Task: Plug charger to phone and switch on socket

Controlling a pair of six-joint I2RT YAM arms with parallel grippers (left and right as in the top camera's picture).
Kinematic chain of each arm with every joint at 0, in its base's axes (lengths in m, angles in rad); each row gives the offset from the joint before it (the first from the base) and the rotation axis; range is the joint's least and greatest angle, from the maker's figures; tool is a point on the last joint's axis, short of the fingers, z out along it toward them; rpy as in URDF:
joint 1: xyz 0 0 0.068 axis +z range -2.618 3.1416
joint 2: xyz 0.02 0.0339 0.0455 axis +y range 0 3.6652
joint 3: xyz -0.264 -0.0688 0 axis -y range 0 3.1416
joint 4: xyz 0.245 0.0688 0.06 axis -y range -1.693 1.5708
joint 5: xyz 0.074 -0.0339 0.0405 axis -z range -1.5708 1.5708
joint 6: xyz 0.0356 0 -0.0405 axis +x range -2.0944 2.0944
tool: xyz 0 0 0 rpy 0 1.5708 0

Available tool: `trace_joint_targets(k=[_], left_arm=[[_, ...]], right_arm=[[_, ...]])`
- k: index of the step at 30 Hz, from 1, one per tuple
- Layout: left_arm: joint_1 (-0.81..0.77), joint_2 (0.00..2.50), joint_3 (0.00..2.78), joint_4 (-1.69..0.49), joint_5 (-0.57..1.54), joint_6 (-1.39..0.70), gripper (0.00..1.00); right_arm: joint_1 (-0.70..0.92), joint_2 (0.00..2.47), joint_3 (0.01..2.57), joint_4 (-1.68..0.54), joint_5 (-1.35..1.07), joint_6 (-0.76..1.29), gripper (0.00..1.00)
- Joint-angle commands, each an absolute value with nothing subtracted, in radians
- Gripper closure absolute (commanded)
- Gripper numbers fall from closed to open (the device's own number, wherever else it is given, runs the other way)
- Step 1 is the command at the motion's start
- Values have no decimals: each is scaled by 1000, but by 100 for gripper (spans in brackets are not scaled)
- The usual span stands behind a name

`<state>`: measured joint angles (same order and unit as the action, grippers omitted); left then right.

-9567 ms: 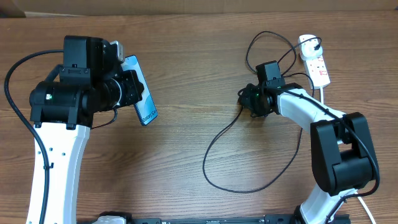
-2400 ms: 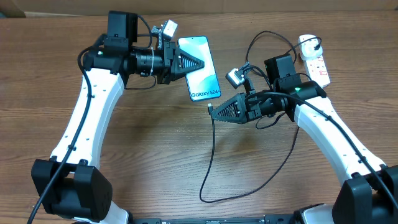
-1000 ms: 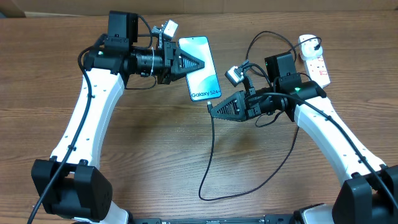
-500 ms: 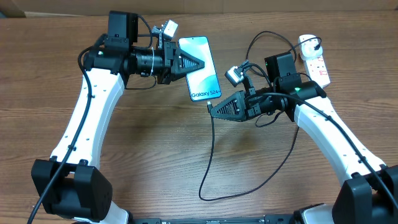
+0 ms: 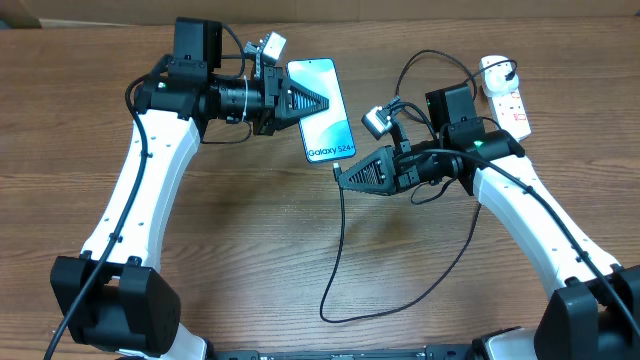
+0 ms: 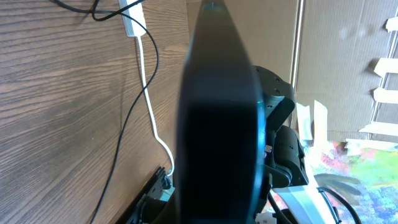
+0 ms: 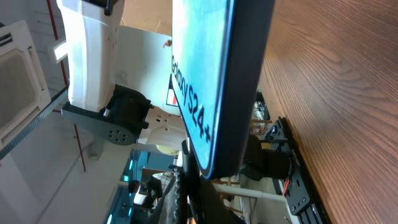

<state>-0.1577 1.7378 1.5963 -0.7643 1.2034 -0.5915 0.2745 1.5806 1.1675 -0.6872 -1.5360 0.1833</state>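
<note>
Holding phone and charger tip side by side over the table

Nearest to us, on the front part of the table (image 5: 250, 270), we see the charger (image 5: 337, 250) lying slack on the wood. Its thin black cable makes a wide loop across the near middle. One run climbs straight towards the centre, while the other curves away to the right under the right arm.

At the top of that straight run we find the right gripper (image 5: 341, 178), reaching leftward with its jaws closed narrow on the charger's free end. The connector tip sits just beside the lower edge of the phone (image 5: 335, 130); we cannot tell whether it touches or has entered the port. From the right wrist camera we see the phone's dark edge and its bright screen with the lettering, very close in front.

A little farther back, the phone is held above the table, screen up, turned so that its lower end points towards the right gripper. The left gripper (image 5: 318, 103) reaches in from the left and is clamped on the phone across its middle. In the left wrist view the phone's dark edge fills the centre.

Farthest away, near the far right corner, the socket (image 5: 510, 100) lies flat on the table, well apart from both grippers, with a black plug (image 5: 497, 70) at its far end. We cannot make out how its switch stands.
</note>
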Motion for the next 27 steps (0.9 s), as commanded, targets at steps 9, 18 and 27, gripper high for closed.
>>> trace_joint_targets(k=[9,18,27], left_arm=[[-165,1743,1597,-758,1253,-561,96],[-165,1743,1597,-758,1254,-561,96],[-165,1743,1597,-759,1254,-561,96]], right_arm=[[276,1562,1200,-677,-1568,201,96],[276,1562,1200,-673,-1565,212,96],[276,1562,1200,-661,-1565,214,96]])
